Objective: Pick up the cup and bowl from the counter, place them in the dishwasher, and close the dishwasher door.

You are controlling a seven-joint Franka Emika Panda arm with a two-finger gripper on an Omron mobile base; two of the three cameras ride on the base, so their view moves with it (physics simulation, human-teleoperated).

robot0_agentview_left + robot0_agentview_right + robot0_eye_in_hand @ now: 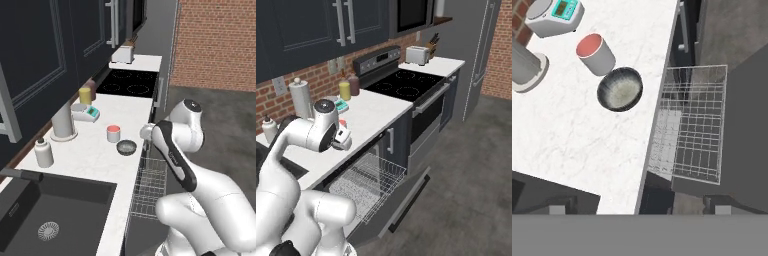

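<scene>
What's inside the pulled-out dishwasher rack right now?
The dishwasher rack looks empty: just bare wire mesh. The cup and bowl sit on the counter. In the left base view the arm covers part of the rack.

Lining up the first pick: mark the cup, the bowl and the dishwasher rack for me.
cup (591, 47): hand view, on its salmon-red top.
bowl (620, 89): hand view, on the middle of its pale inside.
dishwasher rack (694, 125): hand view, on the wire grid of the pulled-out basket.

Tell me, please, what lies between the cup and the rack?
The bowl lies between the cup and the rack, then bare counter edge, per the hand view.
</scene>
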